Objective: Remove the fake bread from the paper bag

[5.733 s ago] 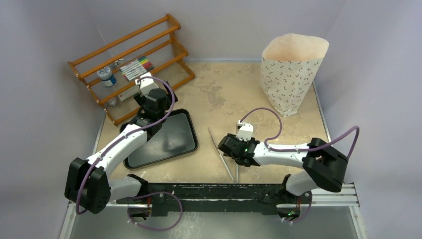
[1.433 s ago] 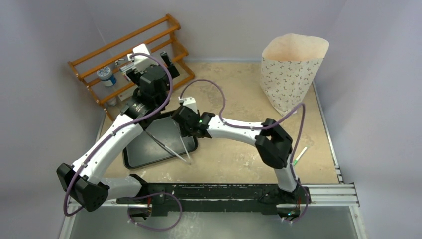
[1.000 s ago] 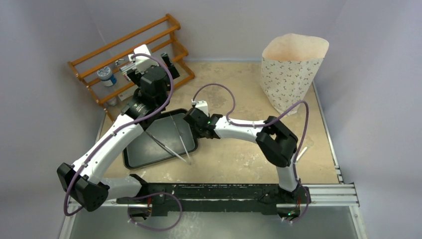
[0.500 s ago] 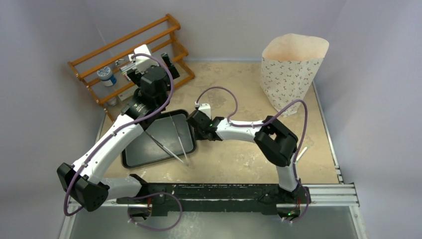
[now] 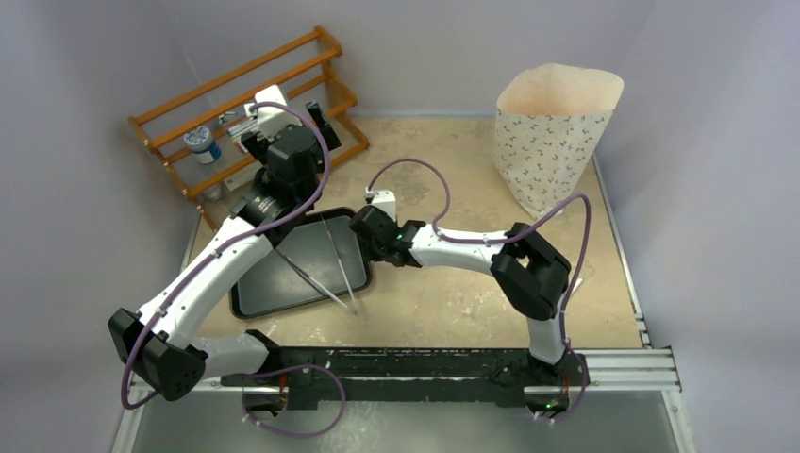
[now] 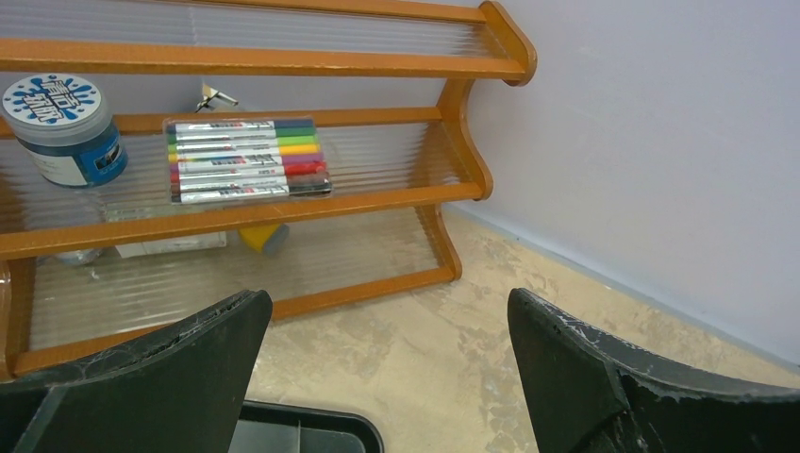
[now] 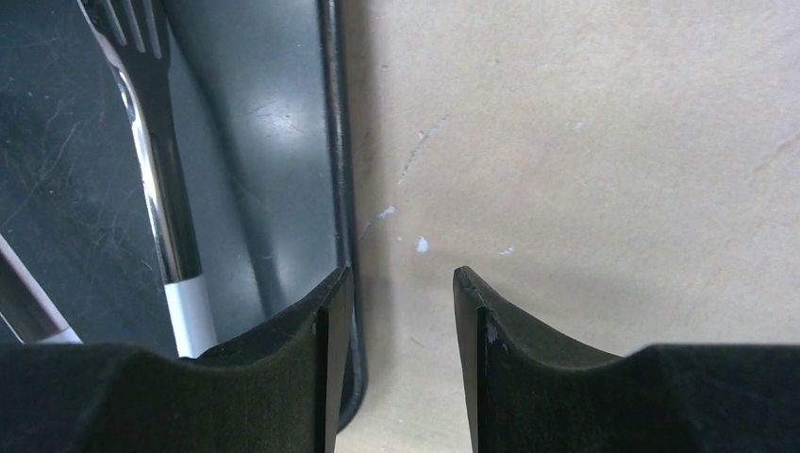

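Two grippers, both empty. The right gripper (image 7: 401, 283) hangs at the right rim of the flat black plastic tray (image 5: 278, 283), centre-left in the overhead view. Its fingers are half apart over bare table. Slim metal tongs (image 5: 341, 269) lie in the tray. The left gripper (image 6: 387, 316), fingers spread wide, faces the orange wooden rack (image 5: 241, 83) at upper left. The tall off-white paper bag (image 5: 552, 156) stands open-mouthed at upper right, well apart from both. The fake bread is not visible. Judgement: the paper is thin and light, and it crushes and tips easily. Steady one wall near the rim and reach in from above.
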